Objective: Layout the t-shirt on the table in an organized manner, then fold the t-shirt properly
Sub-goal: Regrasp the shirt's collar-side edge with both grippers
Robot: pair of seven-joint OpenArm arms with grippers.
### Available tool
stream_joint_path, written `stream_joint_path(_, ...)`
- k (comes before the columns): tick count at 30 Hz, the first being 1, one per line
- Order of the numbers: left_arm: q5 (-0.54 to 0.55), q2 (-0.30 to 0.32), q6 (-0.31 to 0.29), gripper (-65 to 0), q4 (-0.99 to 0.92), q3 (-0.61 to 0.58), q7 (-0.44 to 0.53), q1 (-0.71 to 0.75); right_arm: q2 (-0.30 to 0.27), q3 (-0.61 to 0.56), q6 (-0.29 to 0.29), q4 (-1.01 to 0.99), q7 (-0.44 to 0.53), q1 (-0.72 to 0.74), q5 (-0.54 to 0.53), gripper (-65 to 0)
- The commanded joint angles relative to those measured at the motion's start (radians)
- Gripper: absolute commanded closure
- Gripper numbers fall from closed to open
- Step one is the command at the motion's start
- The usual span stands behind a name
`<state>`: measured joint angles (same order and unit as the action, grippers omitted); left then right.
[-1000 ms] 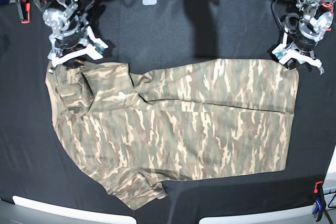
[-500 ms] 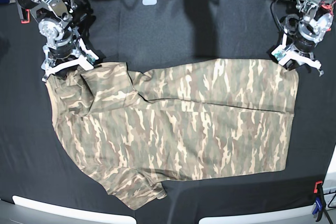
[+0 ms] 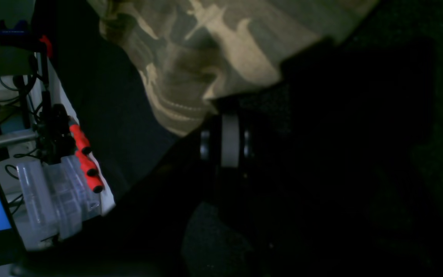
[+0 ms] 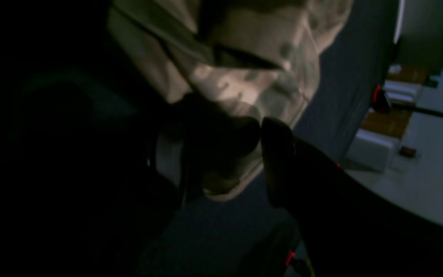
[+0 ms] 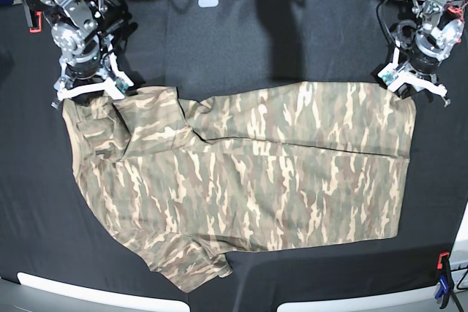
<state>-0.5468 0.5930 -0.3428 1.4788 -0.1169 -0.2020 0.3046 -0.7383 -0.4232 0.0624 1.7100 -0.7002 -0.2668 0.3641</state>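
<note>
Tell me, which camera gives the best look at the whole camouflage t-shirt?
The base view: it looks down on the whole t-shirt, spread on the black table, one sleeve folded over at the top. The left wrist view catches only a corner beside dark gripper parts. The right wrist view shows a dim, blurred fold of cloth.

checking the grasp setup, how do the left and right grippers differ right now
The left gripper is shut; the right gripper stands open, fingers spread. The left sits at the t-shirt's hem corner, the right at the collar end by the folded sleeve. Both are low at the shirt's far edge.
</note>
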Motion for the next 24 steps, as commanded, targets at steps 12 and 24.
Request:
stream_joint_path(12,0.013,0.006,-0.039,0.0,0.001,-0.002,-0.006,0.006,-0.026,0.005,0.037,0.031,-0.003,0.023,-0.058,-29.7)
stream_joint_path(24,0.014,0.006,-0.039,0.0,0.001,-0.002,-0.010,0.006,-0.026,0.005,0.035,-0.120,0.006,0.100,-0.057,-20.0)
